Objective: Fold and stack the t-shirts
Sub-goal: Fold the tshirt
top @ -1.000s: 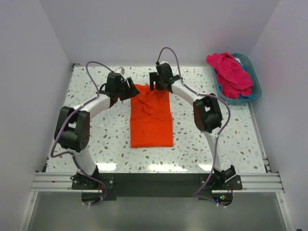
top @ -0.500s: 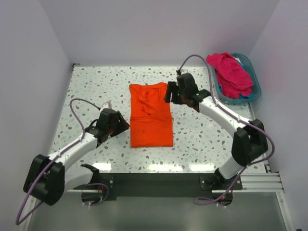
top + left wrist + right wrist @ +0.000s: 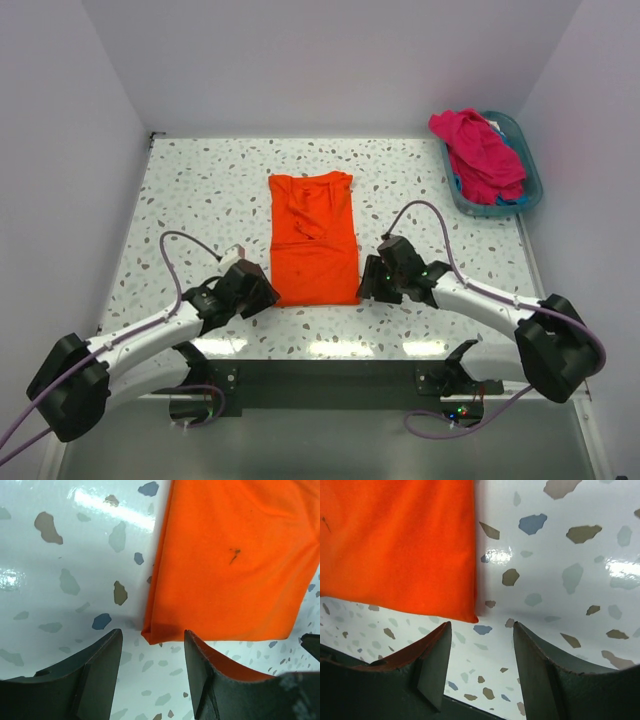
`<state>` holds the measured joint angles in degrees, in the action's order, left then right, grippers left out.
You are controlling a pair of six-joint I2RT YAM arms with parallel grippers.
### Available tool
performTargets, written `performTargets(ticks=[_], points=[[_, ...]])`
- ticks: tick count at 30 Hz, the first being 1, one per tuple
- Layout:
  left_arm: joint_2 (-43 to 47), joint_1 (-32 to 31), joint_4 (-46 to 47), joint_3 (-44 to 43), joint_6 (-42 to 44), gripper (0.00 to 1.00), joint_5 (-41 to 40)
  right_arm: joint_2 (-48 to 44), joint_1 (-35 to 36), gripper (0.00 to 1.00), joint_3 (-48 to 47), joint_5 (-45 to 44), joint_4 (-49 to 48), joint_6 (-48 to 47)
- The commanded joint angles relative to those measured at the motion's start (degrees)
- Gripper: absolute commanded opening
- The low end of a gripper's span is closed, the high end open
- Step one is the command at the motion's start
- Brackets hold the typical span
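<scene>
The orange t-shirt [image 3: 314, 235] lies flat mid-table, folded into a long strip with its collar at the far end. My left gripper [image 3: 262, 294] is open at its near left corner, the corner [image 3: 150, 636] just ahead of the jaws. My right gripper [image 3: 366, 282] is open at its near right corner [image 3: 471, 616], which lies just ahead of the jaws. Neither holds cloth. The magenta-pink t-shirt [image 3: 478, 152] is heaped in the teal basket [image 3: 532, 186], with a bit of blue fabric [image 3: 512, 200] under it.
The basket stands at the far right of the speckled table [image 3: 190, 200], against the right wall. White walls close in the left, back and right sides. A metal rail [image 3: 320, 378] with the arm bases runs along the near edge.
Both arms have pulled back from the shirt's far collar end to its near hem. The shirt's top edge now lies uncovered and flat.
</scene>
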<state>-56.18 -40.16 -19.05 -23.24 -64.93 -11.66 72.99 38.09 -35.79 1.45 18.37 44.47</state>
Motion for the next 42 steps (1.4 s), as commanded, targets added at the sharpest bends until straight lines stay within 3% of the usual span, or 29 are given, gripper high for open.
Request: performTargets(ticks=[1, 8, 13, 19, 20, 22, 23, 25, 28, 34, 38, 42], points=[[-1.64, -0.88, 0.41, 1.27, -4.86, 0.57, -2.14, -1.97, 0.85, 0.56, 2.30, 1.97, -6.41, 6.15], [-4.90, -0.79, 6.91, 2.77, -4.77, 0.56, -0.65, 0.48, 1.38, 0.54, 4.59, 3.38, -11.07, 9.49], [-7.01, -0.79, 8.94, 3.47, -4.60, 0.49, 1.38, 1.98, 1.38, 0.50, 5.20, 4.17, -12.92, 10.99], [-6.83, -0.79, 9.81, 4.00, -3.81, 0.36, 1.90, 3.91, 1.47, 0.32, 5.82, 4.52, -15.37, 11.69], [-7.01, -0.79, 10.52, 4.00, -3.28, 0.33, 2.43, 4.26, 1.47, 0.24, 5.91, 4.70, -15.73, 11.78], [-8.15, -0.79, 12.36, 3.12, -0.91, 0.22, 4.10, 4.88, 1.47, 0.18, 5.82, 5.31, -16.52, 11.69], [-8.94, -0.79, 12.63, 2.77, -0.12, 0.15, 4.54, 4.88, 1.47, 0.09, 5.82, 5.49, -16.52, 11.35], [-9.03, -0.79, 13.07, 1.71, 2.25, 0.10, 5.50, 4.36, 1.55, 0.01, 5.47, 5.75, -15.83, 10.47], [-7.19, -0.88, 12.11, 1.27, 3.93, 0.00, 6.03, 1.72, 1.73, 0.00, 4.85, 5.05, -12.41, 7.66], [-1.57, -1.84, 6.31, 0.04, 5.51, 0.00, 7.62, -6.01, 6.38, 0.00, 6.26, 3.91, -6.43, 5.28], [2.21, -6.84, 1.04, -1.10, 4.99, 0.00, 5.95, -10.49, 12.70, 0.00, 7.05, 0.31, -2.82, 6.07], [4.06, -7.56, -3.80, -5.22, 6.39, 0.00, 3.85, -14.71, 13.07, 0.00, 3.29, -4.34, 3.32, 4.49]])
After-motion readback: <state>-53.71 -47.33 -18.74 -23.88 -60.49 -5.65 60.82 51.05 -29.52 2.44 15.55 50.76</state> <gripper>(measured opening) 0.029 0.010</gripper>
